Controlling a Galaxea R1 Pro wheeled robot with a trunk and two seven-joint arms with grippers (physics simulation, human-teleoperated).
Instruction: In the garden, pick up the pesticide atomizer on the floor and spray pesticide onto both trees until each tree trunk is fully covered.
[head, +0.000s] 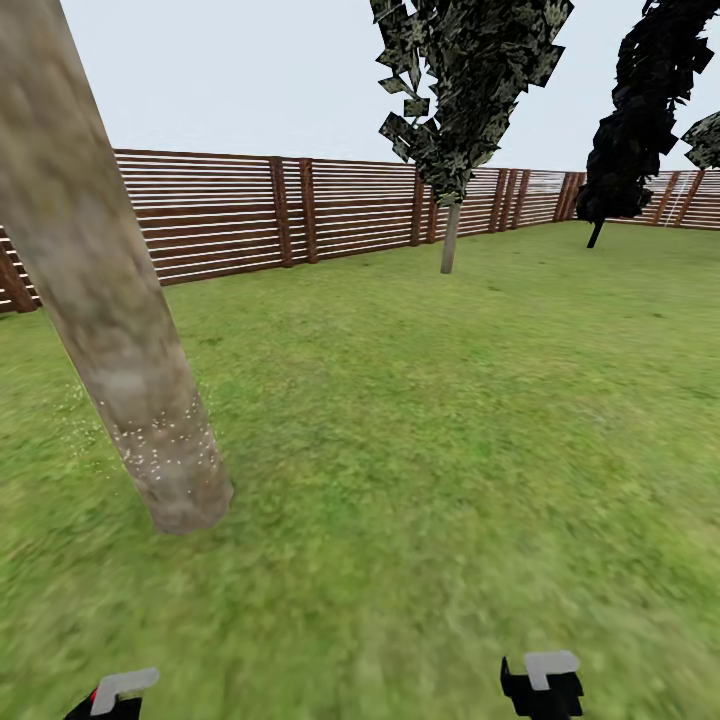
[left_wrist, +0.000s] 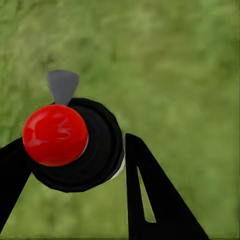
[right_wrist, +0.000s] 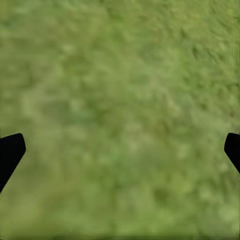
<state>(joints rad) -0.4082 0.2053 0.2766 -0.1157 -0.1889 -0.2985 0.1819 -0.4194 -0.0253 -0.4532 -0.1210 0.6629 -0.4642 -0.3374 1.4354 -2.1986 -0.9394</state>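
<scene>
Nearest, at the bottom edge of the head view, both arms just poke in: the left gripper at about 7 o'clock, with a sliver of red beside its grey fitting, and the right gripper at about 5 o'clock. From up there neither grasp can be read.

The left wrist view settles one of them: two black fingers are clenched either side of the pesticide atomizer, a black round body with a shiny red knob and a small grey nozzle, held over blurred lawn. In the right wrist view the right gripper is spread wide, just its black fingertips at the frame's sides, nothing but grass between them.

Farther out, at 9 to 10 o'clock in the head view, a thick, leaning tree trunk of mottled beige-grey bark stands in the grass. Fine white specks of pesticide dot its lower part; the bark higher up looks bare.

Beyond, toward 12 o'clock, a dark narrow tree stands on a thin stem, another dark tree is at 2 o'clock, and the brown slatted fence closes the garden.
</scene>
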